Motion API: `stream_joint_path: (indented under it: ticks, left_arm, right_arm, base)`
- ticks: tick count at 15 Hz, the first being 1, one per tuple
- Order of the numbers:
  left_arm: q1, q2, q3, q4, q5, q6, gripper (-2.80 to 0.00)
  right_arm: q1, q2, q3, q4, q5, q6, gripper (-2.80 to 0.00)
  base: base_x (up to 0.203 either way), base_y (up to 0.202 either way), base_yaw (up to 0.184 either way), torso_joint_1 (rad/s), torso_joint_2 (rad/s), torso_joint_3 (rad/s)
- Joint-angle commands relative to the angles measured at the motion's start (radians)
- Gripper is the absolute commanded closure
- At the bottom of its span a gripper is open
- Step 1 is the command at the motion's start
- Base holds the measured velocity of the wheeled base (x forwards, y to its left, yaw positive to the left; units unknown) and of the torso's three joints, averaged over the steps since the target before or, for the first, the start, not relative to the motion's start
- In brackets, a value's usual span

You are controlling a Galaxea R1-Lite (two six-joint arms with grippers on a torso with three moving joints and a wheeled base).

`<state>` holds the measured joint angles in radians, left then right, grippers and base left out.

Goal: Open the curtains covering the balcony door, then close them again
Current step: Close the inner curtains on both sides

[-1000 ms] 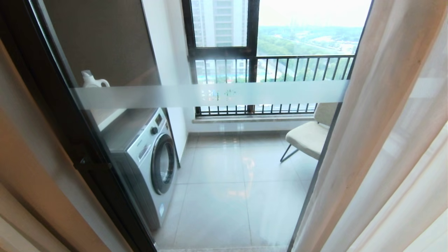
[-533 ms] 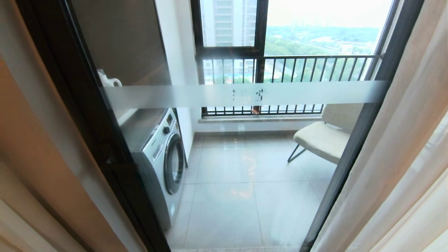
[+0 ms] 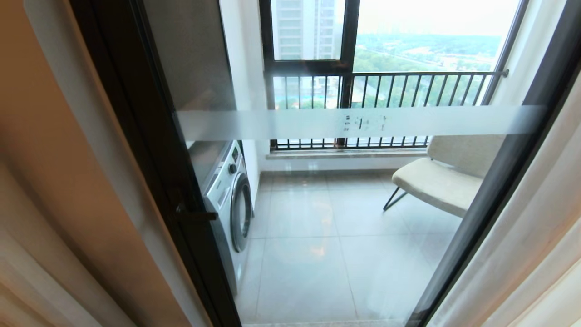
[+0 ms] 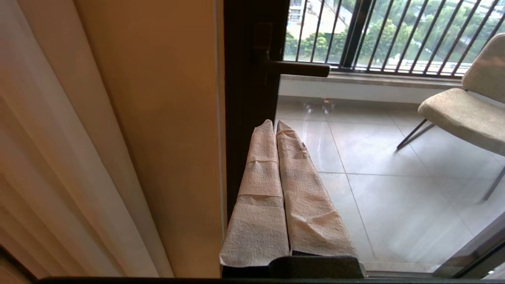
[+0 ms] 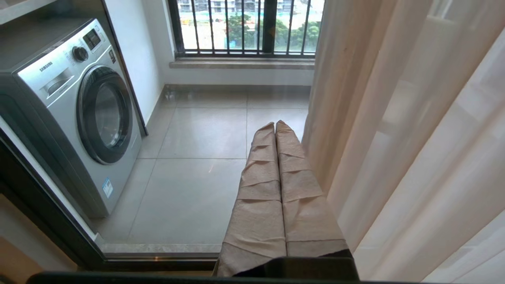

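Note:
The balcony door [image 3: 345, 218] is clear glass in a dark frame, crossed by a frosted band [image 3: 358, 122], with a small dark handle [image 3: 195, 214]. The curtains are drawn apart: a tan drape [image 3: 54, 181] hangs on the left, a sheer pale layer [image 3: 535, 227] on the right. Neither arm appears in the head view. My left gripper [image 4: 275, 123], fingers wrapped in beige tape, is shut and empty, pointing at the door frame below the handle [image 4: 296, 68], beside the tan curtain [image 4: 79, 138]. My right gripper [image 5: 275, 124] is shut and empty, close beside the sheer curtain [image 5: 414, 138].
Behind the glass stand a silver washing machine [image 3: 229, 200] on the left and a beige chair [image 3: 435, 181] on the right, on a grey tiled floor [image 3: 317, 254]. A black-framed window with a barred railing [image 3: 381, 88] closes the balcony's far side.
The whole head view has shifted: door frame, washing machine and chair slide rightward in the picture, so the camera has turned or driven left. Less sheer curtain shows on the right, more tan drape on the left.

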<state>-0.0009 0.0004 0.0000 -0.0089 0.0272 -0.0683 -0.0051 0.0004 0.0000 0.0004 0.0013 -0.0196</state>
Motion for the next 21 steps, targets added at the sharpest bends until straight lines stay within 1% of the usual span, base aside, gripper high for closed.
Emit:
stream_joint_path:
  ticks: [1,21]
  left_arm:
    - [0.001,0.000,0.000,0.000,0.000,-0.001,0.00]
    - [0.001,0.000,0.000,-0.002,0.000,-0.002,0.00]
  right_arm:
    - [0.001,0.000,0.000,0.000,0.000,0.000,0.00]
    - [0.001,0.000,0.000,0.000,0.000,0.000,0.00]
  base:
    - [0.000,0.000,0.000,0.000,0.00,0.000]
    - [0.000,0.000,0.000,0.000,0.00,0.000]
